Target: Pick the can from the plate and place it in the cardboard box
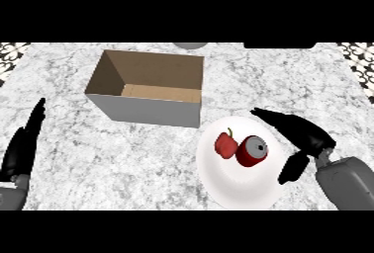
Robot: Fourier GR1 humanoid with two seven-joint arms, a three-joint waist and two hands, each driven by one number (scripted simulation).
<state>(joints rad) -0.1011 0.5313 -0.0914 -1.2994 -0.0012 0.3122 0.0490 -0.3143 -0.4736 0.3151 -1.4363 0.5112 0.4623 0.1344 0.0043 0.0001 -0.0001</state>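
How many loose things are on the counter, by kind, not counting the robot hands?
Cardboard box: 1
Plate: 1
Can: 1
Red pepper: 1
Total: 4

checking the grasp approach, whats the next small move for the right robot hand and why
Probably ease the right robot hand leftward and close round the can. The can stands upright on the plate, beside a red pepper, and the hand is open just right of it, not yet touching. The cardboard box stands open behind.
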